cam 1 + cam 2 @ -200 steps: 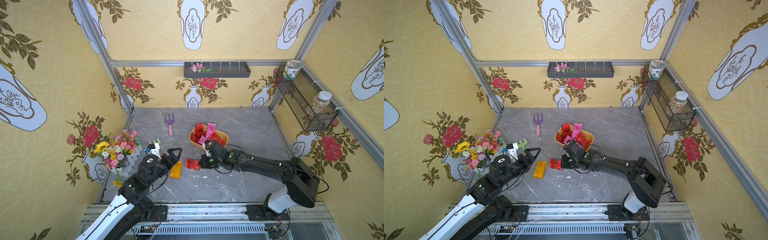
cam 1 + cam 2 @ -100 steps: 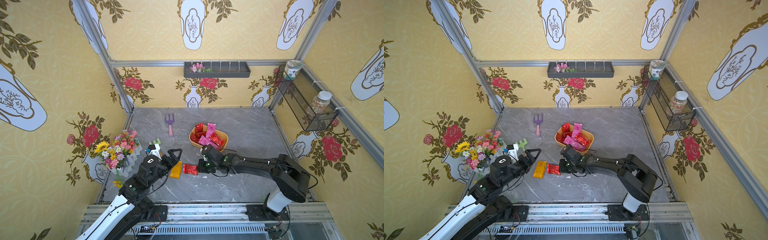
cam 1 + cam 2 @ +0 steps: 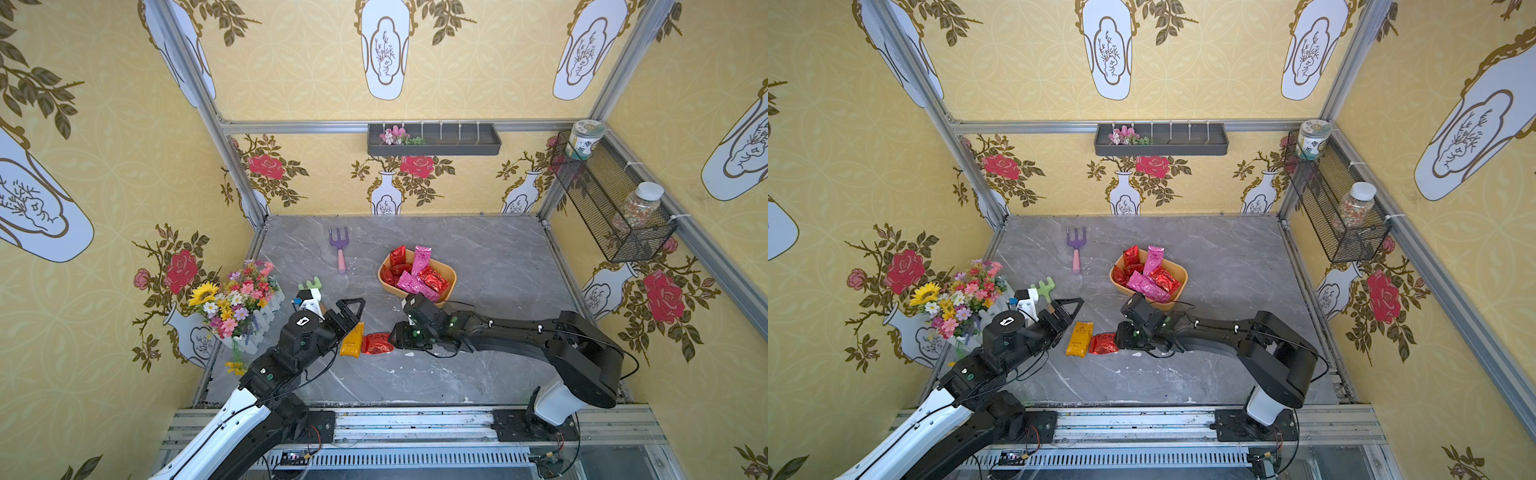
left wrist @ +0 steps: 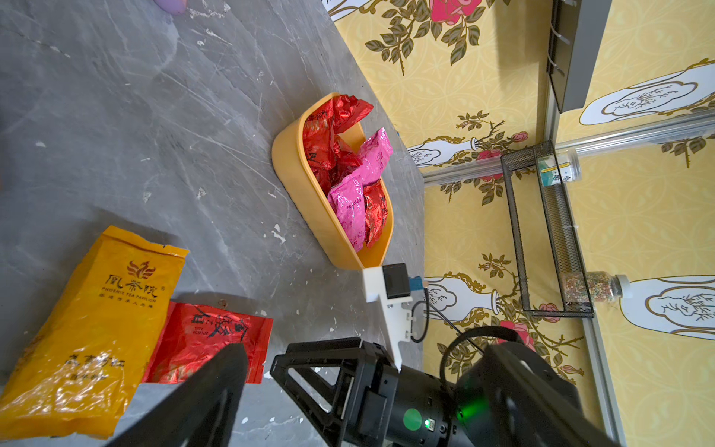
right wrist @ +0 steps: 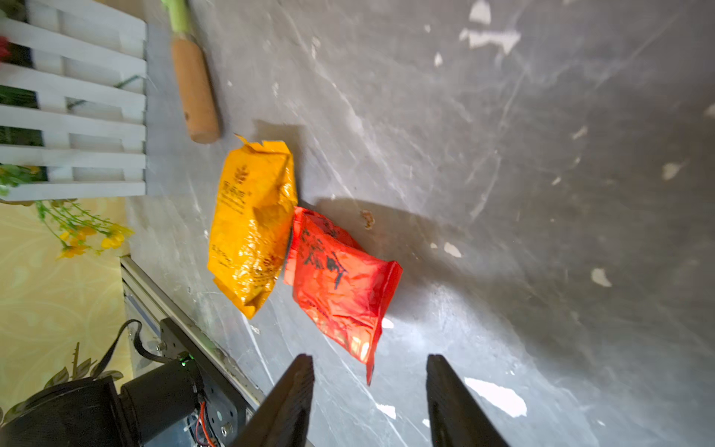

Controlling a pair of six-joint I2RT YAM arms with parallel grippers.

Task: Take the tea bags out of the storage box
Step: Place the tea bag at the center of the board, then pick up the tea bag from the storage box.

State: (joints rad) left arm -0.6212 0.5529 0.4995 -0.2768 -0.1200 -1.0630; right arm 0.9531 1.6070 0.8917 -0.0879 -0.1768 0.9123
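A grey marble-patterned desk (image 3: 478, 266) is enclosed by walls papered in yellow with roses and vases. The storage box (image 4: 296, 170), an orange-yellow tub, is set near the middle of the desk, somewhat toward the back edge. Red and magenta tea bags (image 3: 415, 272) are heaped in it, and several are seen sticking up over its rim. Two more are laid flat on the desk outside the box, toward the front-left corner: an orange-yellow sachet (image 5: 251, 228) with printed lettering and a red sachet (image 5: 340, 286), the two touching along one side. The right gripper (image 5: 369, 360) is held low just beside the red sachet. Its jaws are parted and nothing is gripped; one corner of the red foil reaches in between the fingertips, with a gap to either finger. The left gripper (image 3: 351, 316) is poised just beside the orange-yellow sachet, on the side away from the red one, with jaws spread wide and nothing held. A purple garden fork (image 3: 340, 249) is laid toward the back-left corner, and a white planter of flowers (image 3: 237, 303) is placed at the left edge.
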